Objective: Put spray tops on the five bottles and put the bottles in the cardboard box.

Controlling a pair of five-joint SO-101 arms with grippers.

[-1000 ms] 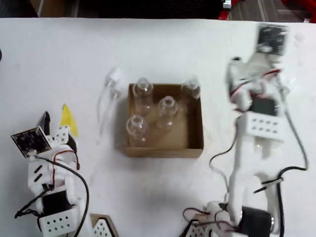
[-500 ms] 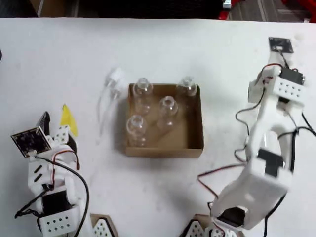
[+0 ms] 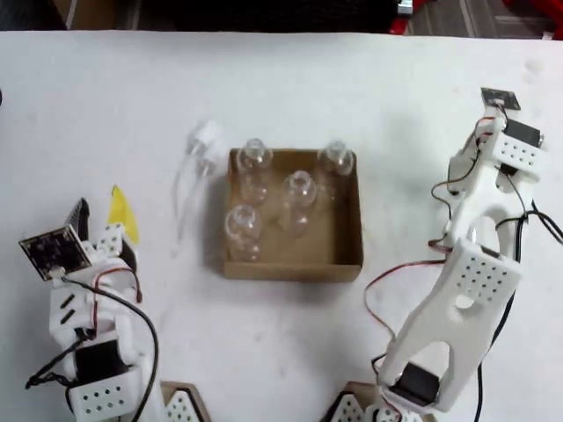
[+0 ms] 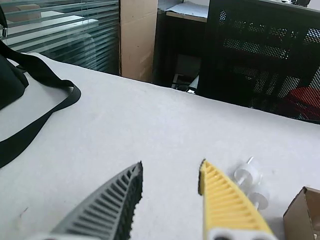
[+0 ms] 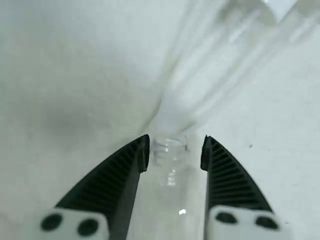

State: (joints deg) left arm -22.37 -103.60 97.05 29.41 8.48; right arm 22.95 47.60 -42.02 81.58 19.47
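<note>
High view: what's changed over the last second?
The right arm swung rightward and stretched out; its hand now straddles the neck of a clear bottle, open, not gripping. The left arm, cardboard box, its four bottles and the spray tops stayed put.

the cardboard box point(image 3: 295, 265) is sitting open on the bench point(image 3: 106, 97), ahead of the left end effector point(image 4: 171, 169) and off to its right, well apart from it. four clear bottles point(image 3: 297, 192) are standing upright inside, all uncapped: two along the far wall, one near the middle, one toward the near left corner. two spray tops point(image 3: 204, 141) are lying on their sides just outside the box's far left corner, ahead of the left end effector. a fifth bottle point(image 5: 170, 165), clear and uncapped, is sitting between the parted fingers of the right end effector point(image 5: 175, 142), its open neck reaching their tips.
</note>
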